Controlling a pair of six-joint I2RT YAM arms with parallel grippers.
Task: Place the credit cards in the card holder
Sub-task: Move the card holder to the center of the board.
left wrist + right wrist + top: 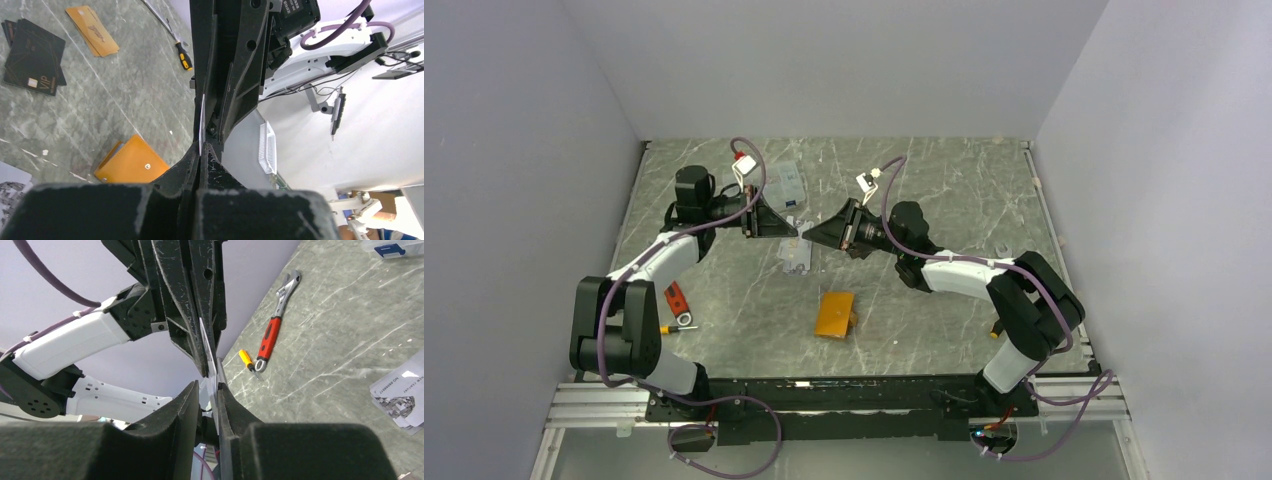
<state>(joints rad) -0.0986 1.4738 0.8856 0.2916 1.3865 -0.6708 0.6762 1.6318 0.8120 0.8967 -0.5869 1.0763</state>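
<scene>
My left gripper (790, 229) and right gripper (810, 235) meet tip to tip above the table's middle. The left gripper (201, 150) is shut on a thin whitish credit card (201, 120), seen edge-on. The right gripper (207, 385) stands open around that card's (212, 375) other end; the card lies against one finger with a gap to the other. The orange card holder (835, 314) lies closed nearer the arms, also in the left wrist view (132, 161). Whitish cards (794, 258) lie below the grippers. Black cards (32, 57) and orange-tan cards (92, 30) lie on the table.
A clear plastic box (779, 185) stands behind the left gripper. A red-handled wrench (679, 303) and a small screwdriver (664, 328) lie at the left. Another yellow screwdriver (182, 54) lies near the right arm. Grey walls enclose the table.
</scene>
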